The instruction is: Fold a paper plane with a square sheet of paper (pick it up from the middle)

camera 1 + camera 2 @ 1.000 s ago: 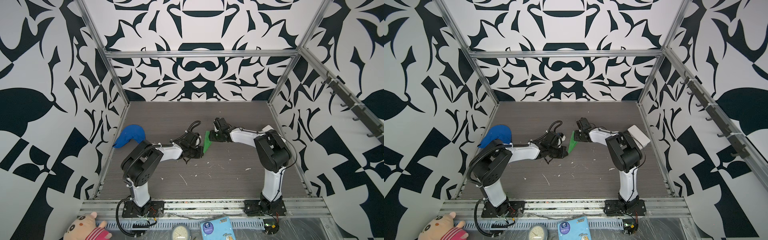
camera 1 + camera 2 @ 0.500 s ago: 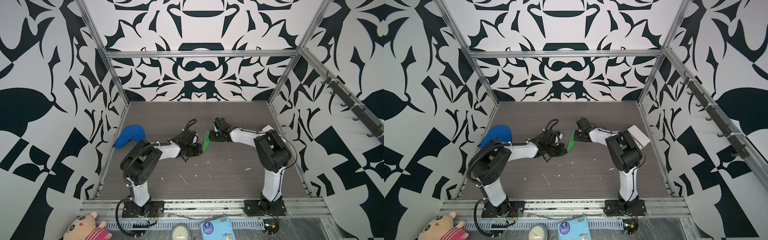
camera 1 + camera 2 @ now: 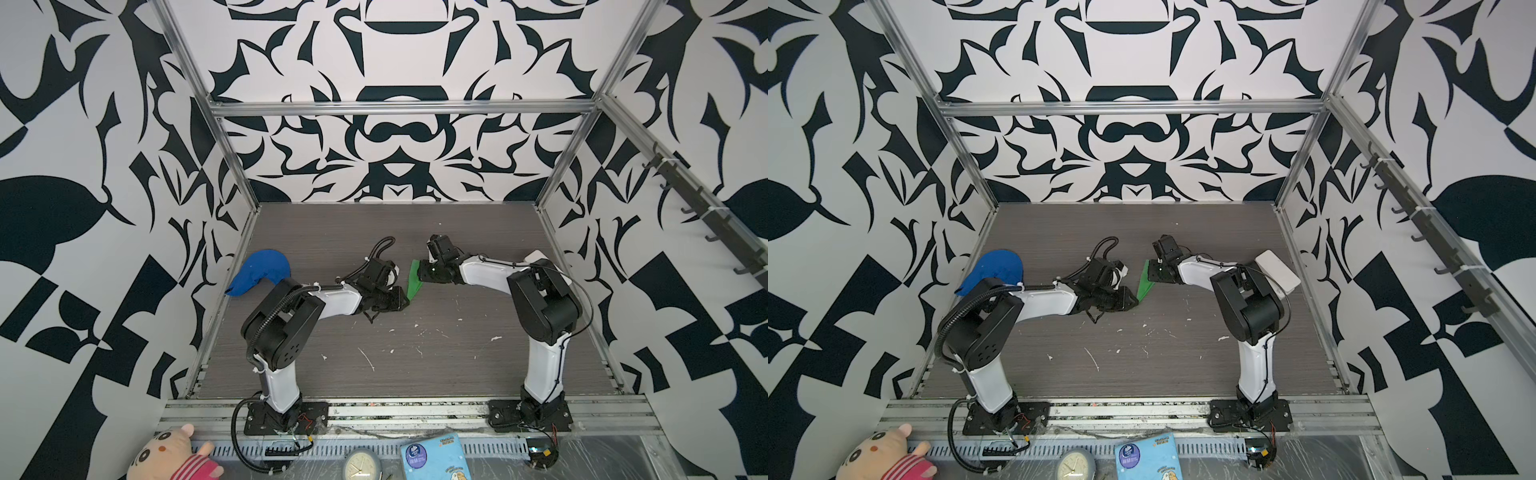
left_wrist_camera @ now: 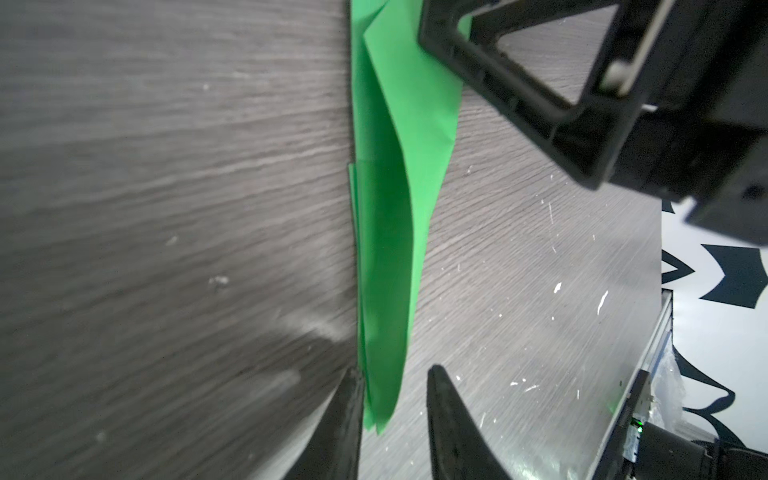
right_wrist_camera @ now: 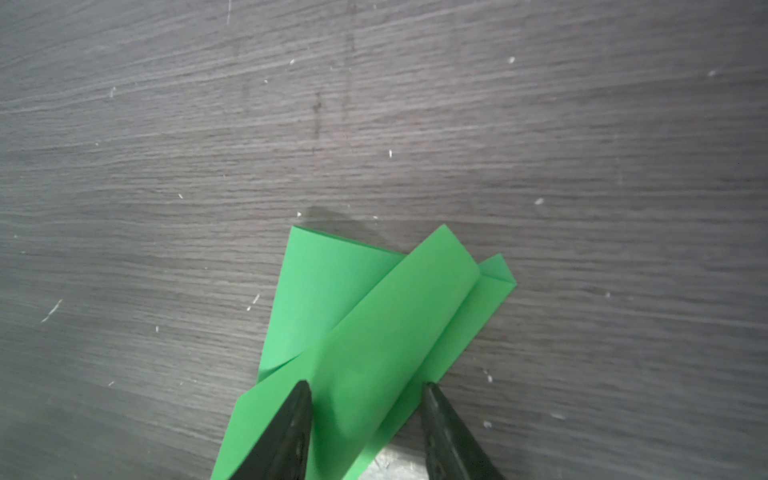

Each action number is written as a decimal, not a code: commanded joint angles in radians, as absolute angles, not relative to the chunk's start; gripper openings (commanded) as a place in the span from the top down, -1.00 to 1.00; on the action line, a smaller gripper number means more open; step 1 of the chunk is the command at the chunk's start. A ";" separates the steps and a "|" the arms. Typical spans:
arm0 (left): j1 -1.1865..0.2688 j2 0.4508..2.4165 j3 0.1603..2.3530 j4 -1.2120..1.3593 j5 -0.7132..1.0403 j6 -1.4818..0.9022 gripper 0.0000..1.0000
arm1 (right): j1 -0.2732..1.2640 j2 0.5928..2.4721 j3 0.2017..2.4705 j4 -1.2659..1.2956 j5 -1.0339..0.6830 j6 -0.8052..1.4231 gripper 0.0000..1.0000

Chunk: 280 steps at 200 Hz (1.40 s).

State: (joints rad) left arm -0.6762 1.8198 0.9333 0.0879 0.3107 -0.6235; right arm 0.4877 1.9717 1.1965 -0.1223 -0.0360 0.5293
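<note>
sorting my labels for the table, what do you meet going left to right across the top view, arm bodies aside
In a top view: blue cloth cap → left end effector → paper plane → right end effector.

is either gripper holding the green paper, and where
Left gripper is open around the paper plane's tip, no grip. Right gripper straddles a raised flap at the wide end; grip cannot be told.
</note>
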 commanded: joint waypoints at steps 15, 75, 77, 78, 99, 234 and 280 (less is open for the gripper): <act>-0.672 1.876 0.997 0.081 0.322 -0.584 0.40 | 0.480 2.092 1.121 -0.339 -0.022 0.555 0.07; -0.672 1.892 1.014 0.023 0.293 -0.558 0.59 | 0.480 2.092 1.123 -0.339 -0.020 0.556 0.07; -0.672 1.893 1.013 0.023 0.294 -0.557 0.60 | 0.480 2.092 1.123 -0.339 -0.020 0.555 0.06; -0.672 1.893 1.012 0.023 0.294 -0.557 0.59 | 0.480 2.092 1.123 -0.339 -0.020 0.555 0.07; -0.668 1.894 1.007 0.013 0.302 -0.552 0.67 | 0.480 2.091 1.121 -0.339 -0.018 0.554 0.07; -0.611 1.930 1.037 -0.026 0.476 -0.638 1.00 | 0.426 1.955 1.155 -0.271 -0.231 0.452 -0.12; -0.611 1.947 1.062 -0.055 0.505 -0.669 1.00 | 0.417 1.922 1.170 -0.268 -0.330 0.350 -0.27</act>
